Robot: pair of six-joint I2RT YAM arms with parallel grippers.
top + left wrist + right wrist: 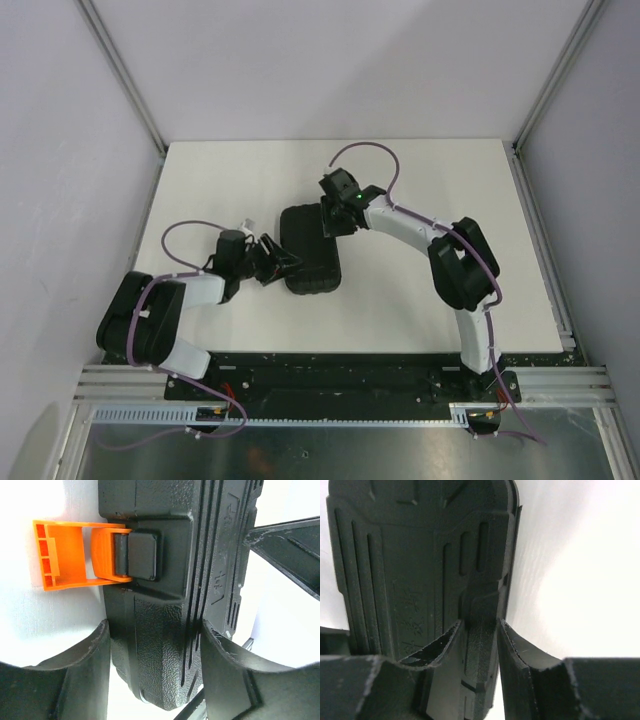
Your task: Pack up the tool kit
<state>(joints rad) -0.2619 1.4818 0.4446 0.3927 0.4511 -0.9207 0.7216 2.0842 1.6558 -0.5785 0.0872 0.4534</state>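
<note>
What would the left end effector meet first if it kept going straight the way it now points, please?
The black case: its latch-side edge sits between the fingers of the left end effector, so it would likely press into that body almost at once. The opened orange latch lies off to one side.

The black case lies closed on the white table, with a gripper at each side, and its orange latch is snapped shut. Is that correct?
Not quite: the orange latch is flipped open, sticking out from the case, as the left wrist view shows. The rest is right.
</note>
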